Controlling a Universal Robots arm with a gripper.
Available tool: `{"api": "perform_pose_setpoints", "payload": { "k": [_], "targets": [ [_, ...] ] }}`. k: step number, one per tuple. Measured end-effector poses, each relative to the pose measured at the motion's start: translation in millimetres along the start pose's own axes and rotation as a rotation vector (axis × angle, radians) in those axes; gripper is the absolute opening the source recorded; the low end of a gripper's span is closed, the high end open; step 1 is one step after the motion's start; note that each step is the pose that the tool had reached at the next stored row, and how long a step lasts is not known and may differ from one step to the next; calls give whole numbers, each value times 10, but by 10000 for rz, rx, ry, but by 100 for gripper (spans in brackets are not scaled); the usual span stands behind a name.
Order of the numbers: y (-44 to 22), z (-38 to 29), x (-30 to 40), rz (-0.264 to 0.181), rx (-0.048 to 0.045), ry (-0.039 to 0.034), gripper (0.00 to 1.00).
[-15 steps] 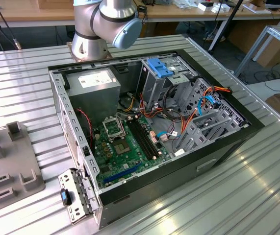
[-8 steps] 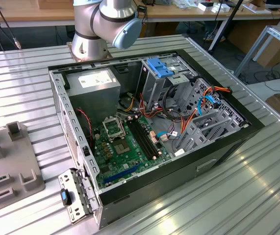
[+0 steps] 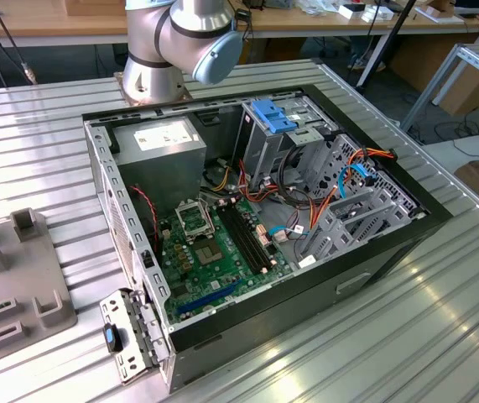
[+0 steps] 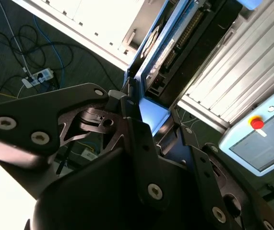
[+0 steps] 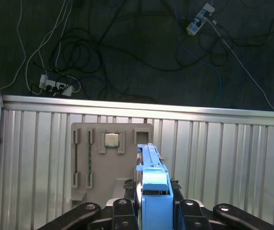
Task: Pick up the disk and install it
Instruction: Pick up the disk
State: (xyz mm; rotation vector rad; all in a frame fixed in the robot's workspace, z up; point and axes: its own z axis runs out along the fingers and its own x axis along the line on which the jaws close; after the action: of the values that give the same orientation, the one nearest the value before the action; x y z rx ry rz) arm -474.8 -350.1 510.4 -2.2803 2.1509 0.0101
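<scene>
One thing: where's the disk (image 5: 152, 167)?
I've got it clamped edge-on in the jaws, long axis running straight out from them, well above the edge of the grey fixture plate (image 5: 110, 165)

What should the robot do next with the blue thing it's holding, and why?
Probably swing it gently toward the open computer case. The gripper is shut on the disk, holding it up over the grey fixture on the ribbed table, not over the case, where the drive cage sits.
</scene>
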Motion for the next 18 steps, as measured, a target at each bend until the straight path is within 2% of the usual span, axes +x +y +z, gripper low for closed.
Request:
{"api": "perform_pose_setpoints", "payload": {
  "k": [5, 18],
  "targets": [
    [-37, -1, 2, 0, 0, 0, 37],
    [-79, -1, 5, -1, -1, 0, 37]
  ]
}}
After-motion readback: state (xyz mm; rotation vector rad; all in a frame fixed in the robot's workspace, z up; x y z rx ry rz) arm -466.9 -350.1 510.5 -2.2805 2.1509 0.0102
